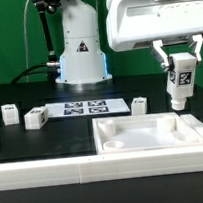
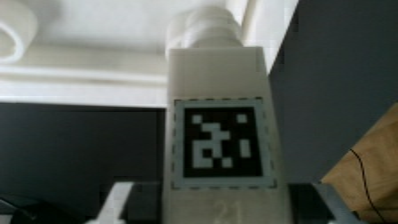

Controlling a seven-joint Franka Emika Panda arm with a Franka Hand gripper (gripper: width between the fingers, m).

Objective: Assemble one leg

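Observation:
My gripper (image 1: 180, 68) is shut on a leg (image 1: 180, 84), a small white post with a black-and-white tag on its face. It holds the leg upright in the air, above the near right corner of the large white tray-like part (image 1: 153, 137). In the wrist view the leg (image 2: 222, 110) fills the middle, between my gripper's (image 2: 226, 206) fingers (image 2: 125, 205). Part of the tray's rim (image 2: 71, 55) shows behind it.
Three more small white legs stand on the black table: two at the exterior view's left (image 1: 7, 114) (image 1: 35, 118) and one (image 1: 139, 105) behind the tray. The marker board (image 1: 85, 108) lies in front of the robot base (image 1: 82, 51).

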